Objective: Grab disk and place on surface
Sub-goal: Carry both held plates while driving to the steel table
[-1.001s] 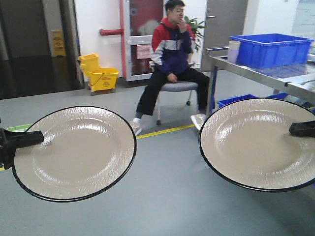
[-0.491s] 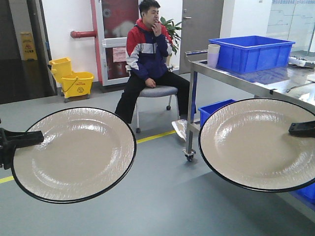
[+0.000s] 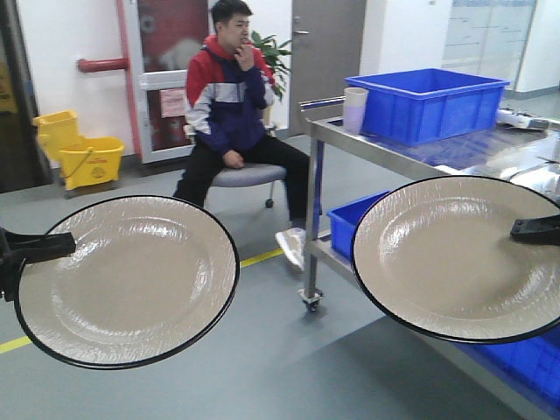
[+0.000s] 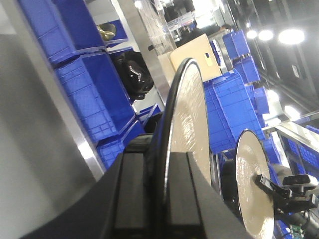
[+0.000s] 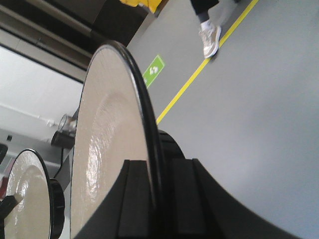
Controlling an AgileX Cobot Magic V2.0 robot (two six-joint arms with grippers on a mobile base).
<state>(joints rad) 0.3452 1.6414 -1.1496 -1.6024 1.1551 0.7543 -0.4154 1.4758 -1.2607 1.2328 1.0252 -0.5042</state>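
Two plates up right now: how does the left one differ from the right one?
The left plate has only floor behind it in the front view; the right plate overlaps the metal table. The left claw pinches the left plate's left rim; the right claw pinches the right plate's right rim. Both are beige, black-rimmed, similar in size.

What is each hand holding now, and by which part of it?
The left hand grips the left disk by its outer rim; the right hand grips the right disk by its outer rim.
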